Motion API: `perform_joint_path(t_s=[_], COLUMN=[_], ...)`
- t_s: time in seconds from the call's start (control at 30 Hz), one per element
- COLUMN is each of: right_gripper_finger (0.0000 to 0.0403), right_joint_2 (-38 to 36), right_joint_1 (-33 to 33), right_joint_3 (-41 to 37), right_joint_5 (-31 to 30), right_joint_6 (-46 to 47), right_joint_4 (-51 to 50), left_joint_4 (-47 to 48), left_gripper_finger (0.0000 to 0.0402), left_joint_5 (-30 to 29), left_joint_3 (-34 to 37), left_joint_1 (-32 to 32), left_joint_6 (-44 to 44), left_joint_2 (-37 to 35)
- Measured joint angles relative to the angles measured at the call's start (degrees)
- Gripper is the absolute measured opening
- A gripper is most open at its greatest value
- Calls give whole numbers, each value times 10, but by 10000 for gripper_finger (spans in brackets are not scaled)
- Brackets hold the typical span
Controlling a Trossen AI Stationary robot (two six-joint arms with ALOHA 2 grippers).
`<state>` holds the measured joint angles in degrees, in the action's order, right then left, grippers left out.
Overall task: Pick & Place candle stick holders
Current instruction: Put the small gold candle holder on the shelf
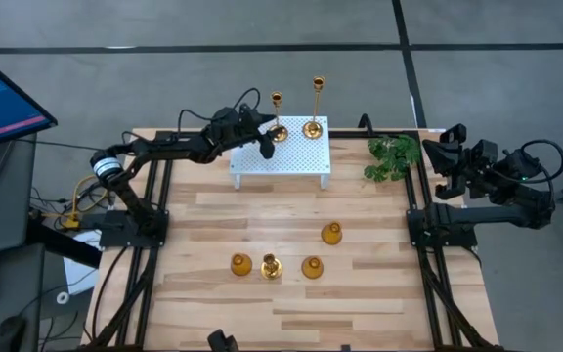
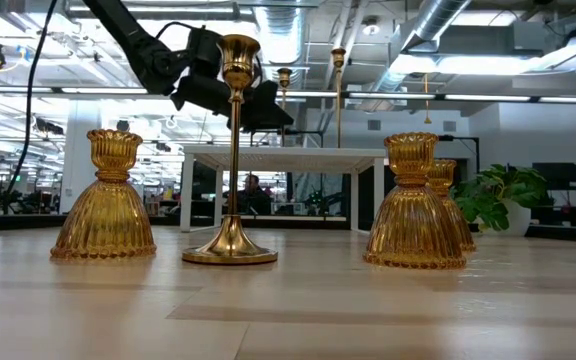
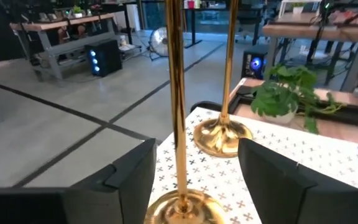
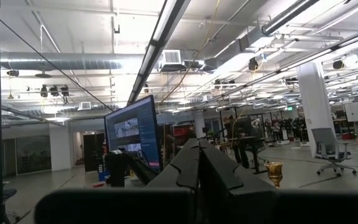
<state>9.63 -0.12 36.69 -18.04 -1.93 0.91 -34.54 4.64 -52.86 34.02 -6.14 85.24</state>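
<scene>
Two slim candle stick holders [image 1: 313, 106] stand on the white stand [image 1: 291, 156]. The left gripper [image 3: 191, 180] has its fingers spread around the nearer stem, apparently not touching. Four more holders [image 1: 271, 266] sit well in front of it on the table [image 1: 379, 293]. The right gripper [image 4: 199, 163] is clenched, off to the side.

You see polished gold metal on the candlestick [image 3: 178, 124] between the left gripper [image 3: 194, 180] fingers, which are matt black plastic; beneath, a matt white perforated stand [image 3: 278, 165].
</scene>
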Motion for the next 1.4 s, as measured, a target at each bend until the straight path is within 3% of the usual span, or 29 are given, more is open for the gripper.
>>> perform_joint_path(t_s=[0.23, 0.43, 0.63, 0.83, 1.07, 1.4], right_gripper_finger=[0, 0, 0, 0, 0, 0], right_joint_2=[0, 0, 0, 0, 0, 0], right_joint_1=[0, 0, 0, 0, 0, 0], right_joint_3=[0, 0, 0, 0, 0, 0], right_joint_5=[0, 0, 0, 0, 1, 2], right_joint_6=[0, -2, -2, -1, 5, 5], right_joint_4=[0, 0, 0, 0, -5, -5], left_joint_4=[92, 186, 264, 303, 358, 396], left_gripper_finger=[236, 237, 237, 236, 224, 237], left_joint_5=[-23, -78, -135, -146, -147, -128], left_joint_3=[-1, -1, -1, -1, -1, -1], left_joint_1=[6, 5, -8, -36, -136, -374], left_joint_6=[-51, -76, -78, -45, -4, 48], left_joint_2=[-53, -132, -217, -283, -332, -343])
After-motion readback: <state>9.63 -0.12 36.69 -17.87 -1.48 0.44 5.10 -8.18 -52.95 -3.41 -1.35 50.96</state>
